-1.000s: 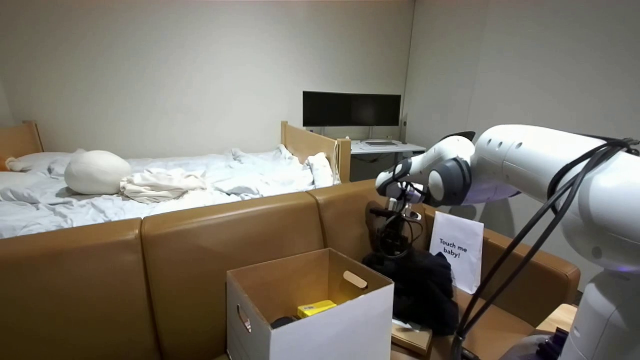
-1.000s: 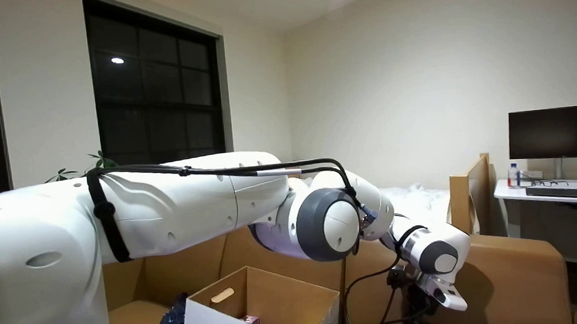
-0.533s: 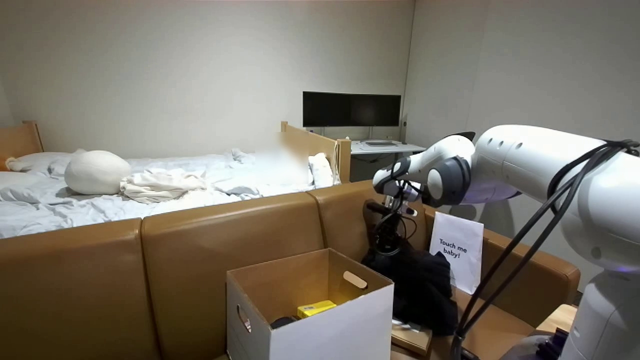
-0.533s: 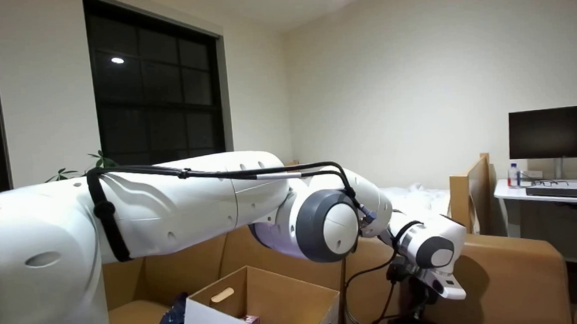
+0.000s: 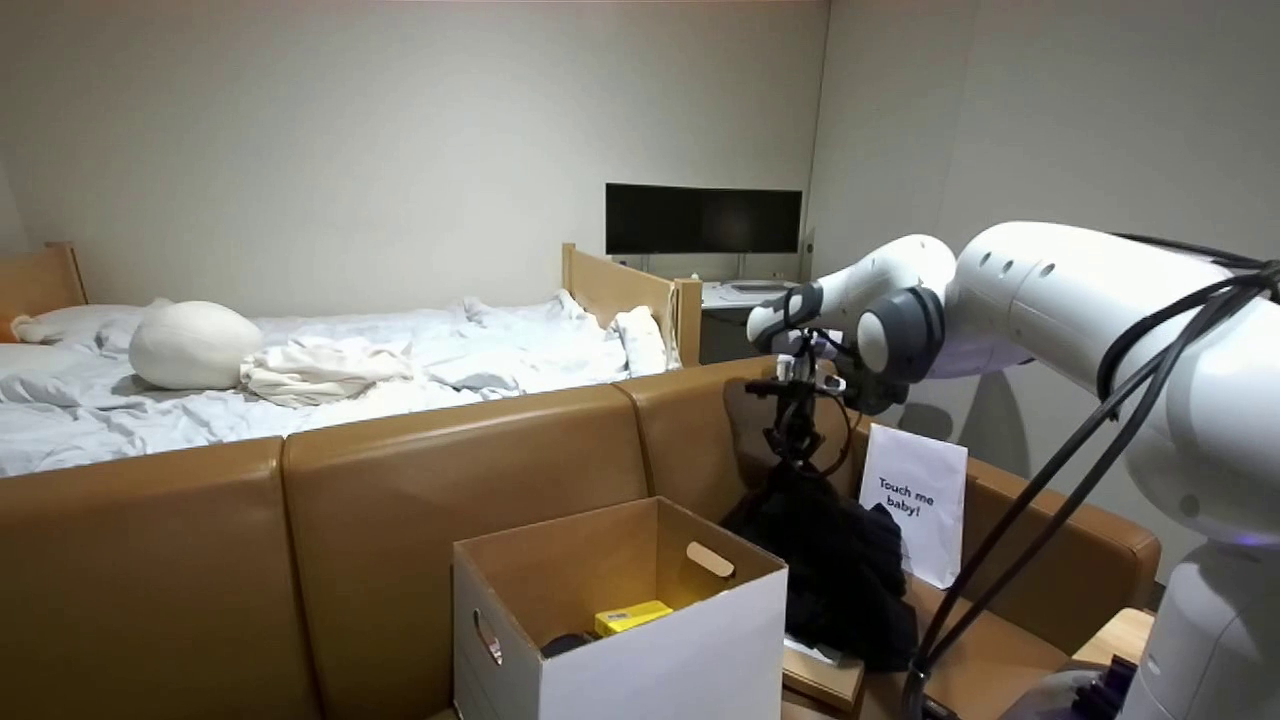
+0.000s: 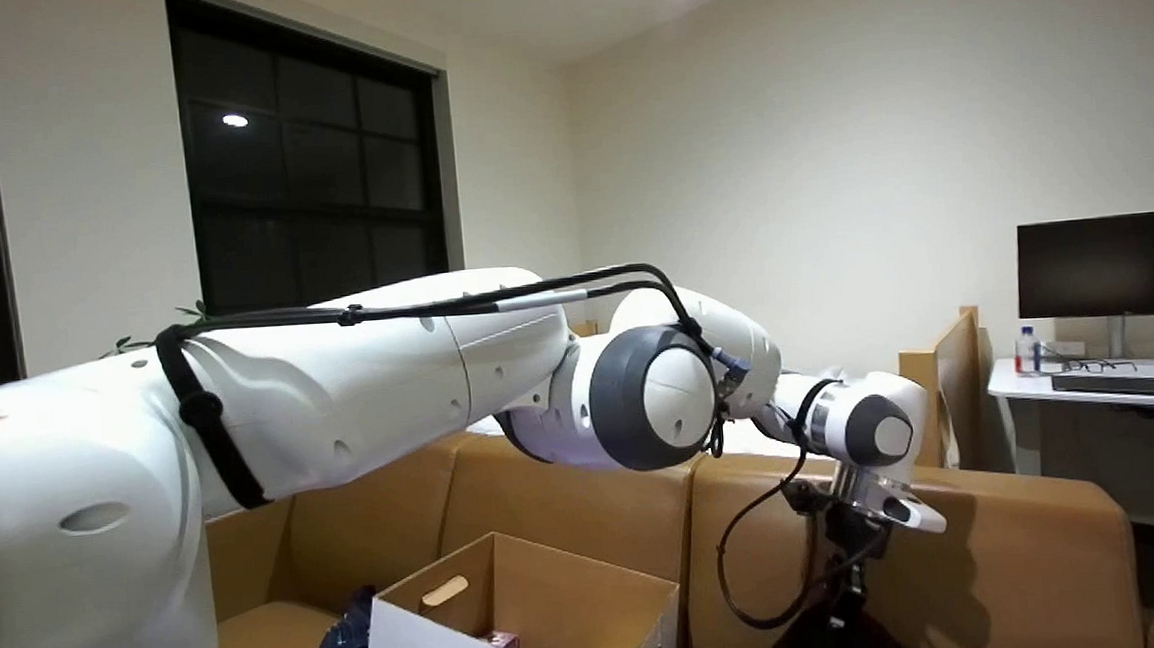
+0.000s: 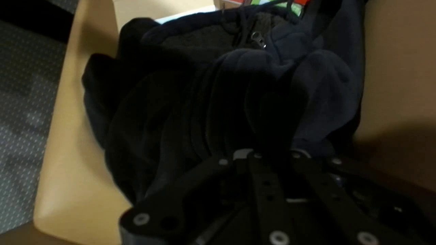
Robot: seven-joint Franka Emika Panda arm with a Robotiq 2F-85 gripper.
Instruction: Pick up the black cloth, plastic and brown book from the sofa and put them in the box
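The tan-brown leather sofa runs across the room, with a wooden-ended bed and its rumpled white bedding behind it. The white robot arm reaches over the seat, its wrist bent downward. In front of the sofa's back stands the box, a white carton, brown within, with its base out of view. Just beside the box is the black cloth, rising to a peak at its top, the lower folds spread on the seat. A white card reading "Touch me baby!" stands propped beyond the cloth, near the sofa's arm. The gripper points down at the peak of the cloth, its fingers closed on a pinch of the fabric; the dark tips are hard to make out. The brown book lies flat on the seat next to the box, partly hidden. Inside the box, a yellow item shows. On the cloth, in the wrist view, shows a metal zip pull.
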